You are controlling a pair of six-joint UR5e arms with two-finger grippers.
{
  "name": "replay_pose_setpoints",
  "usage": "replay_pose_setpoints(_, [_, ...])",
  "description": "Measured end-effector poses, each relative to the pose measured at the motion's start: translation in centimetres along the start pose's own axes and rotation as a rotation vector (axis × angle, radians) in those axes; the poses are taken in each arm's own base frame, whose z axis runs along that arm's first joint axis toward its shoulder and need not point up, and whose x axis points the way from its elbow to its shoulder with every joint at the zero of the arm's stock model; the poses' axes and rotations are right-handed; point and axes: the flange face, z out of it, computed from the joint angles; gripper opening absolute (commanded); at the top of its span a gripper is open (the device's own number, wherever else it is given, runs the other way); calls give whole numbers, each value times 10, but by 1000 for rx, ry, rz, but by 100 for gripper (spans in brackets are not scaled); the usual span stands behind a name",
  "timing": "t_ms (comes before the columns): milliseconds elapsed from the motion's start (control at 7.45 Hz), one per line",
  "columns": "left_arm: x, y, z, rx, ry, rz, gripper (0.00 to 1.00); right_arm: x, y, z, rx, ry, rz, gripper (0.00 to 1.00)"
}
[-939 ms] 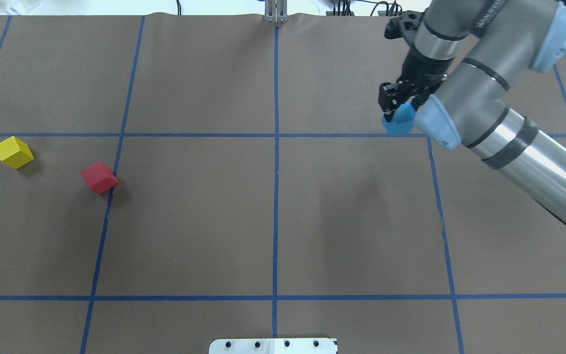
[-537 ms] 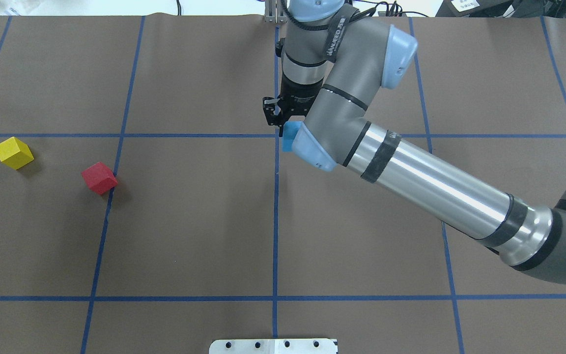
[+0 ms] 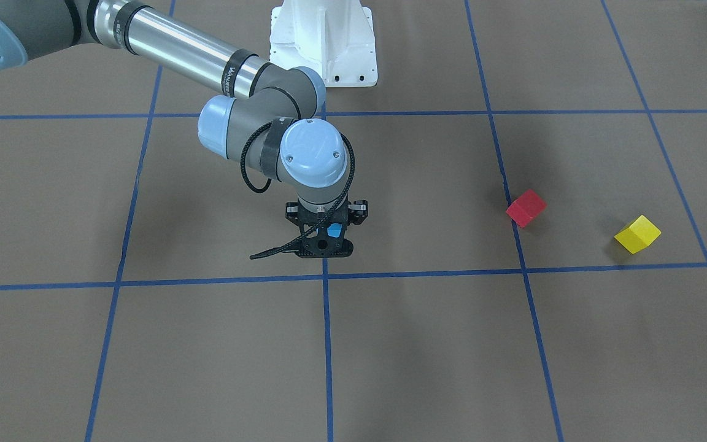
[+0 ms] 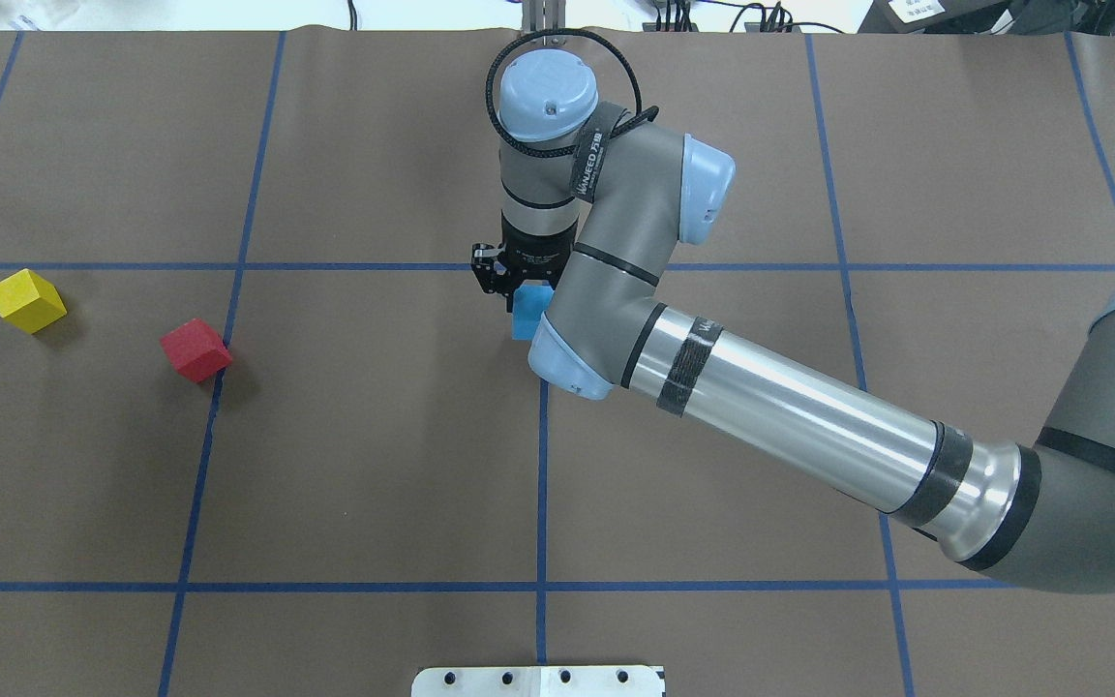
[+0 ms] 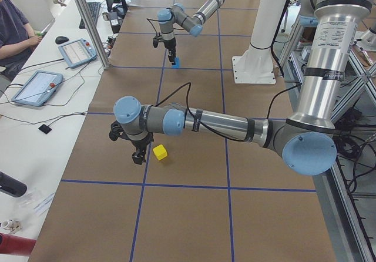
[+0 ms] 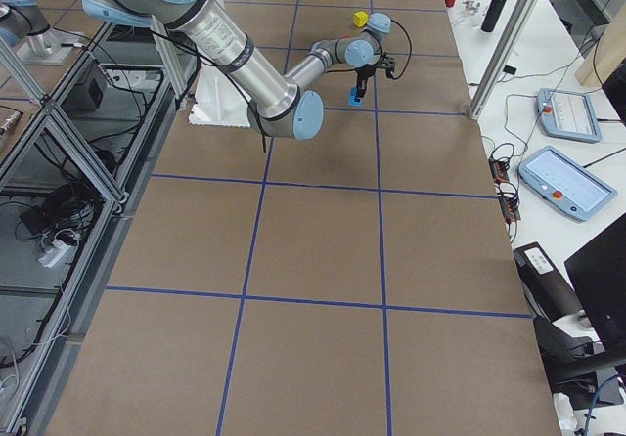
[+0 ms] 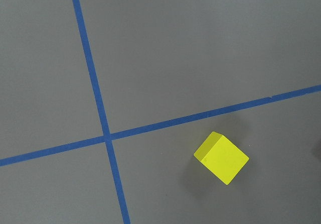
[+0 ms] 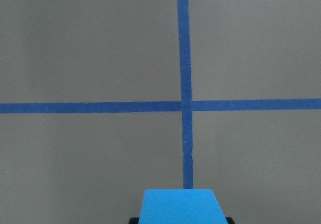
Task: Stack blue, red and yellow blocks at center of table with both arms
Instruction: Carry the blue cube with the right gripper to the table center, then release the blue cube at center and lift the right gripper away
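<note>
Overhead exterior has the right claw (image 4: 517, 295) clamped on the blue block (image 4: 525, 324) at the middle of the table (image 4: 374, 465), with the red block (image 4: 195, 349) and yellow block (image 4: 27, 300) well off to the left. Best bet now: lower it straight, seat it flat on the centre tape (image 4: 542, 465), and release only once it rests. The left claw (image 5: 139, 156) hangs by the yellow block, open or closed I cannot tell.

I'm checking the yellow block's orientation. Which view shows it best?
Left wrist-mounted: the yellow block is close and unobstructed. Overhead, front-facing and exterior left show it small; exterior right, a speck; right wrist-mounted misses it.
</note>
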Motion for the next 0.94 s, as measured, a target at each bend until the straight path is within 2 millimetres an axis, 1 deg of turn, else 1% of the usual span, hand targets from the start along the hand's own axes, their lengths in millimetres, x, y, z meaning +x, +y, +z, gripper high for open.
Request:
replay_pose_setpoints(134, [-1, 1, 1, -2, 0, -2, 100, 2, 4, 8, -6, 8, -1, 0])
replay_pose_setpoints(268, [-2, 2, 2, -3, 0, -3, 100, 7, 5, 15, -11, 16, 0, 4])
replay_pose_setpoints(403, [-2, 3, 2, -3, 1, -4, 100, 11, 6, 21, -14, 21, 4, 95])
replay_pose_setpoints(537, [-2, 3, 2, -4, 1, -4, 100, 14, 7, 24, -15, 23, 8, 100])
replay_pose_setpoints(671, [-2, 3, 2, -4, 1, -4, 100, 16, 8, 25, -14, 21, 9, 100])
replay_pose_setpoints(939, [0, 3, 0, 1, 0, 2, 100, 13, 12, 18, -5, 7, 2, 100])
